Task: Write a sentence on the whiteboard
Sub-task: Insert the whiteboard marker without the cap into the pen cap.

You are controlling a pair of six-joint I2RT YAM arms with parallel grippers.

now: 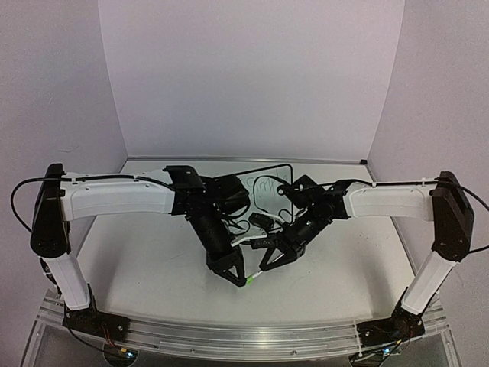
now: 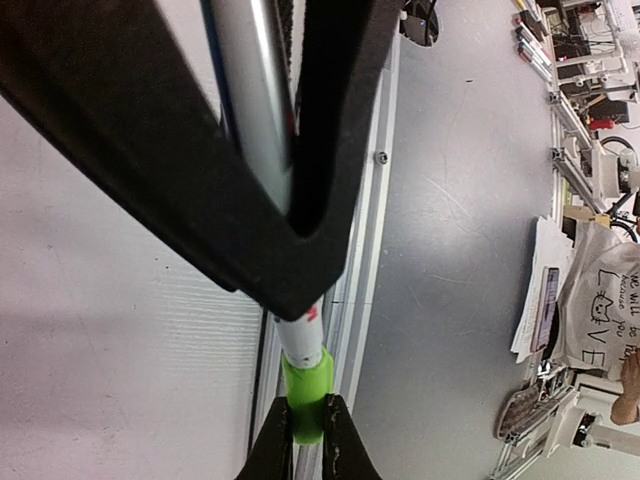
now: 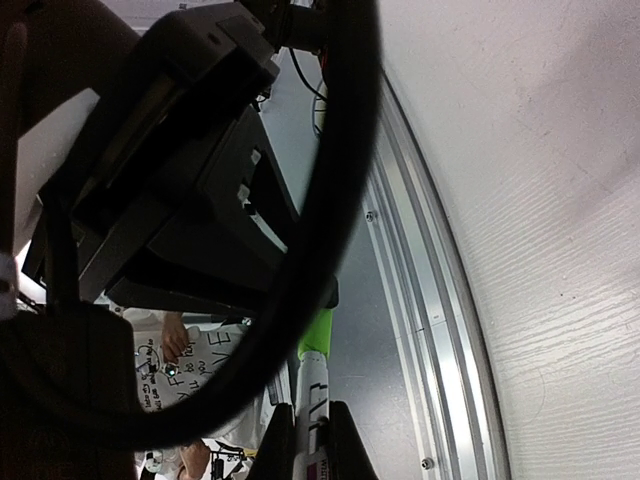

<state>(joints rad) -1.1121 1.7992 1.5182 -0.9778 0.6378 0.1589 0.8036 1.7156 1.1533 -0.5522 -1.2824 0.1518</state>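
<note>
The green marker [image 1: 253, 276] hangs between both grippers above the table's near middle. My left gripper [image 1: 244, 280] is shut on its green cap [image 2: 305, 385]. My right gripper [image 1: 269, 258] is shut on the white barrel [image 3: 311, 395]. In the left wrist view my left gripper [image 2: 308, 430] pinches the cap, and the barrel [image 2: 300, 340] runs up into the right gripper's black fingers [image 2: 200, 160]. In the right wrist view my right gripper [image 3: 306, 445] pinches the barrel, with the cap [image 3: 318, 335] beyond it. The whiteboard [image 1: 271, 177] stands behind the arms, partly hidden. The sentence [image 1: 267, 184] shows only as faint green strokes, unreadable.
An aluminium rail [image 1: 244, 332] runs along the table's near edge, also seen in the left wrist view [image 2: 372, 200] and the right wrist view [image 3: 420, 290]. White walls enclose the back and sides. A person in a white shirt with writing is off the table.
</note>
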